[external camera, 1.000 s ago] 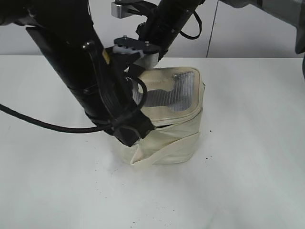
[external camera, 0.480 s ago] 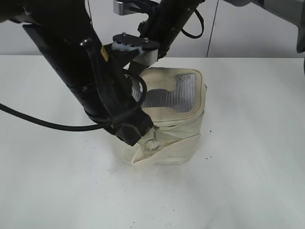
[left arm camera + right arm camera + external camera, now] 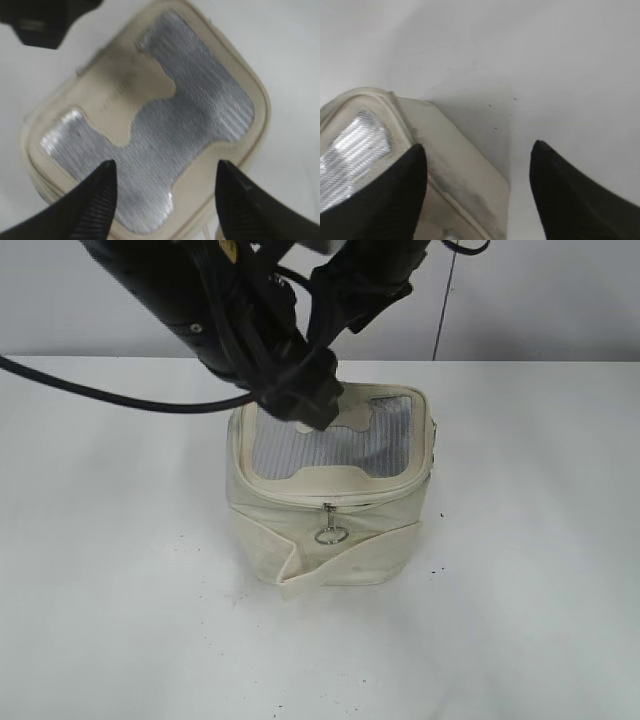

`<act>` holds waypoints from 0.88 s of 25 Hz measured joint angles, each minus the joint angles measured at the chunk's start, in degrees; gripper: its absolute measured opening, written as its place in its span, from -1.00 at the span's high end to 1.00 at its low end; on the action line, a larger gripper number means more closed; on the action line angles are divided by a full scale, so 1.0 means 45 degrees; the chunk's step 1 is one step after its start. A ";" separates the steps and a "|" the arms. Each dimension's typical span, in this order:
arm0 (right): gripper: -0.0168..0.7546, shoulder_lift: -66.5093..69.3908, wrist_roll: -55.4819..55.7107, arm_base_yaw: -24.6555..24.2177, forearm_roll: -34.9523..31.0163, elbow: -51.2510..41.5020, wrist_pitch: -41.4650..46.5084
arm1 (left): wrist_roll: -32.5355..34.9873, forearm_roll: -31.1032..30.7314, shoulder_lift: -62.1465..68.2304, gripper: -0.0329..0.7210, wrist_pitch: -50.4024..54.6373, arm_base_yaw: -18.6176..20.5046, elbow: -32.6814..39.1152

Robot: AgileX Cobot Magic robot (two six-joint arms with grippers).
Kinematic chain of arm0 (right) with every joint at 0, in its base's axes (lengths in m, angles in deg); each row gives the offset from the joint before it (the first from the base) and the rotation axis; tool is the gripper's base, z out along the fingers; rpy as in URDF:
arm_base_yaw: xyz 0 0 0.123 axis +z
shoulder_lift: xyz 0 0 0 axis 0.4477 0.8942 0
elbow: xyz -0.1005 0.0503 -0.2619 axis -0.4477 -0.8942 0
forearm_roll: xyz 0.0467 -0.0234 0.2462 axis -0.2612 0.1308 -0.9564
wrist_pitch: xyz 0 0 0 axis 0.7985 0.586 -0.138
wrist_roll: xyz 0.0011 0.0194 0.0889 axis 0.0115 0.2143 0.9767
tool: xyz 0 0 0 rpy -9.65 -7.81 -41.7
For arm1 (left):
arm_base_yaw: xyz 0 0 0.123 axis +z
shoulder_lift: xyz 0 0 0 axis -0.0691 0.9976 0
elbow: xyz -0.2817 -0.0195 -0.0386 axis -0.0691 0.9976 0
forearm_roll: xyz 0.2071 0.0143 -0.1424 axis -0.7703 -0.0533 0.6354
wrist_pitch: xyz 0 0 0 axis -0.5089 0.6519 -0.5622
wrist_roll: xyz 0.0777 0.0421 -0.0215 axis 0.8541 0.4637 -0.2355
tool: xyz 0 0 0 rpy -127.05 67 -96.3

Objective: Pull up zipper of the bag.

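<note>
On the bag point(image 3: 330, 500), the zipper point(image 3: 330, 502) pull hangs.

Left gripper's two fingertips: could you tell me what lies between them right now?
In the left wrist view, the open left gripper frames only the bag lid's grey ribbed window; nothing is gripped.

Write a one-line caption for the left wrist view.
Open left gripper hovering above the cream bag, its dark fingers spread over the lid's grey ribbed window.
</note>
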 joint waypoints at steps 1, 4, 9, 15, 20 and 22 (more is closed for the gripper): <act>-0.29 -0.0087 0.0285 -0.0225 0.0148 0.0000 0.0000 | 0.0000 -0.0013 0.0000 -0.35 -0.0484 0.0105 -0.0067; -0.29 -0.0340 0.0953 -0.0970 0.0252 0.0000 0.0000 | 0.0000 0.0238 0.0072 -0.35 -0.1743 0.0662 -0.0080; -0.29 -0.0886 0.1677 -0.2104 0.0252 -0.0122 -0.0014 | 0.0333 0.1383 0.0656 -0.35 -0.3524 0.1876 -0.0080; -0.29 -0.2288 0.1900 -0.3036 0.0252 -0.2372 -0.0041 | 0.1803 0.3136 0.1741 -0.35 -0.4485 0.2352 -0.0715; -0.29 -0.3806 0.1900 -0.3490 0.0249 -0.5296 -0.0053 | 0.2021 0.3654 0.2855 -0.35 -0.4083 0.2352 -0.1972; -0.29 -0.4426 0.1900 -0.3546 0.0249 -0.6567 -0.0053 | 0.2271 0.3935 0.3305 -0.35 -0.3679 0.2352 -0.2477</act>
